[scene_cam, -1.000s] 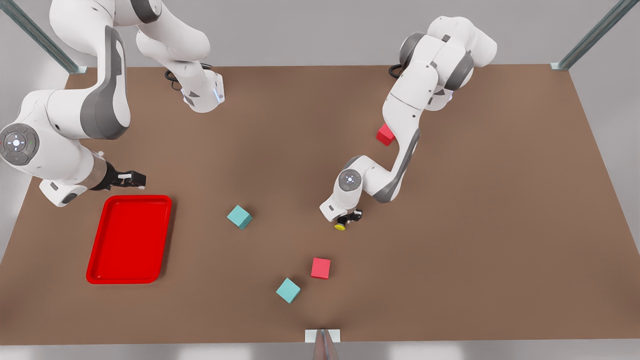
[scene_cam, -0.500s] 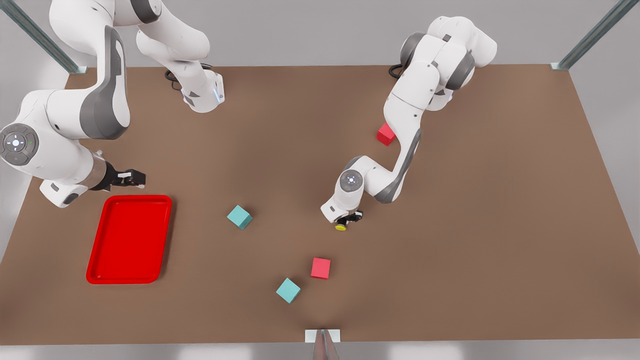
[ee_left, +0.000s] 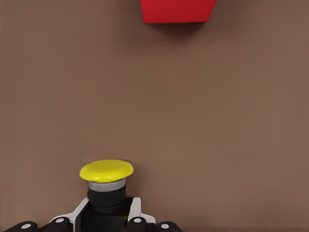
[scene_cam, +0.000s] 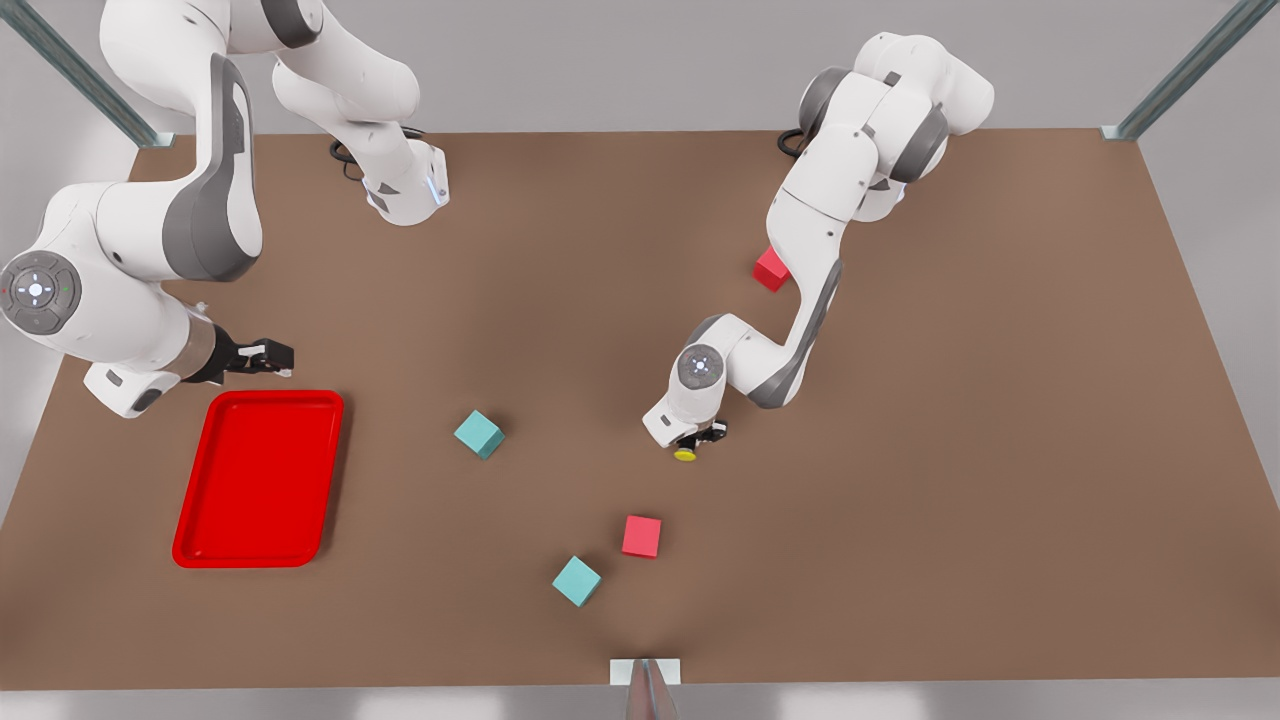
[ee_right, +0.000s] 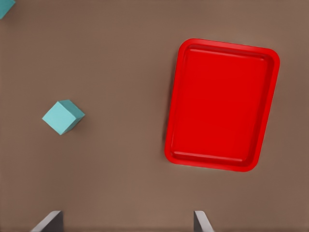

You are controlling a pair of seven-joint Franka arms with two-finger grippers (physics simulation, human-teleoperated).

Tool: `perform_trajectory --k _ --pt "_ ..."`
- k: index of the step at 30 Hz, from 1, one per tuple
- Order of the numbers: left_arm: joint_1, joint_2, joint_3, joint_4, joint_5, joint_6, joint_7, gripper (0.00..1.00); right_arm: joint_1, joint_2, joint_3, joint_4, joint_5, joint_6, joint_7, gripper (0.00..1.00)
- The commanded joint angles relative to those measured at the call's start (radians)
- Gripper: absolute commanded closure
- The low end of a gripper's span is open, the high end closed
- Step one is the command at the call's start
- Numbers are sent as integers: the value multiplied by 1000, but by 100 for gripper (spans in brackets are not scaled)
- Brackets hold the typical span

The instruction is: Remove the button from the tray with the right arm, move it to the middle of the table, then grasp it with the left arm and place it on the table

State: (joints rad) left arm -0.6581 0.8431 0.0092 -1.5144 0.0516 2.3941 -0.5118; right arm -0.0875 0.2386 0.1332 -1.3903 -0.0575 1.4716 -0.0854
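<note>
Left gripper (scene_cam: pixel 694 440) is low near mid-table, fingers pinching the button (ee_left: pixel 106 186) by its dark body, yellow cap sticking out past the tips. Looks small, rigid and light; the boxy body is the right place to hold, the round cap would likely slip. Red cube (ee_left: pixel 178 11) lies ahead of it. Right gripper (scene_cam: pixel 262 357) waits just beside the tray (ee_right: pixel 223 104), fingers spread, holding nothing. Table (scene_cam: pixel 1000 450) otherwise has teal cubes.
</note>
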Motion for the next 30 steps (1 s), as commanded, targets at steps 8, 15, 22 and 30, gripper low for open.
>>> perform_trajectory --k 8,15,22,30 --pt "0 -4 0 0 -4 -16 -7 54 2 -1 0 0 1 0 -17 0" --pt "0 -15 3 16 -4 -78 -8 55 0 -1 0 2 -1 0 -19 0" --pt "-47 -56 26 183 318 -480 -1272 56 0 -1 0 2 -1 0 -19 0" --pt "-78 -44 25 139 907 -986 -2493 58 6 -1 0 17 -2 10 -20 0"
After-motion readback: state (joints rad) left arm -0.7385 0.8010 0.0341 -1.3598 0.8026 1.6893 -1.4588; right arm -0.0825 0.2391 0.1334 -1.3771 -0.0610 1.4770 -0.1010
